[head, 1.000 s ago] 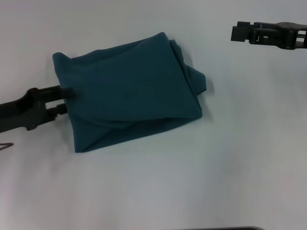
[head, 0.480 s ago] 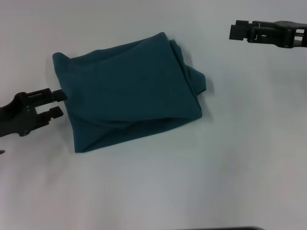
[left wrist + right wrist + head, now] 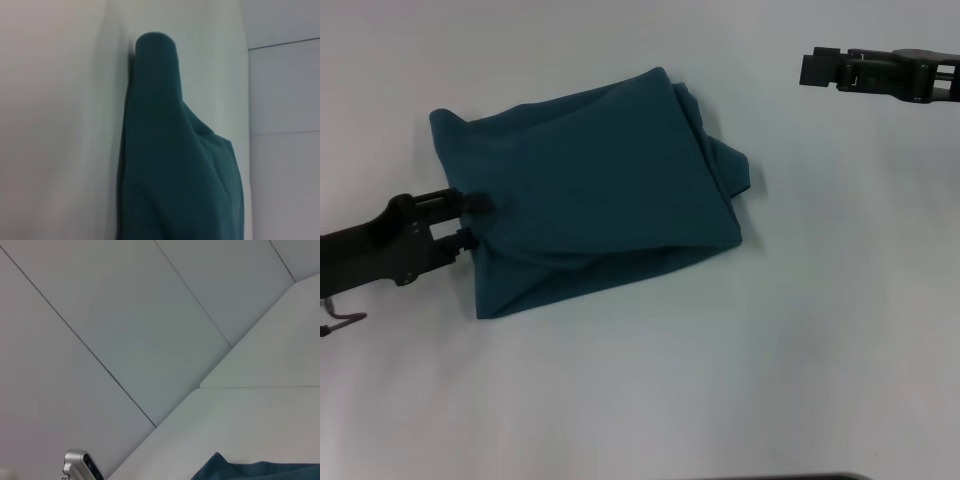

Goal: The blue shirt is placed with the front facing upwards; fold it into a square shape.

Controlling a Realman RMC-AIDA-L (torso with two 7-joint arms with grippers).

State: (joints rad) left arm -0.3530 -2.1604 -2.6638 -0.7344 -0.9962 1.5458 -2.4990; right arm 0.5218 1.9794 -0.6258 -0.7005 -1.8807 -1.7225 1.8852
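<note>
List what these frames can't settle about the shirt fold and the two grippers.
- Blue shirt: lettering and collar not visible in any view; folded layers hide them.
- Left gripper: head view shows its tips at the shirt's left edge, but dark on dark; a grip on cloth is unclear. Left wrist view shows cloth but no fingers.
- Right gripper: far right, off the shirt; arm cut by the frame edge, finger state unreadable.

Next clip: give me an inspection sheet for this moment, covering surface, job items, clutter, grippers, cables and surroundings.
Surface: white table, plain.
Job items: blue shirt lies folded into a rough, skewed rectangle; no lettering shows; one fold bulges at its right edge.
Clutter: nothing seen.
Grippers: left gripper at the shirt's left edge, fingers apart, one on top of the cloth; right gripper hovers far right, clear of the shirt.
Cables: thin wire loop by the left arm.
Surroundings: pale panelled wall beyond the table.
</note>
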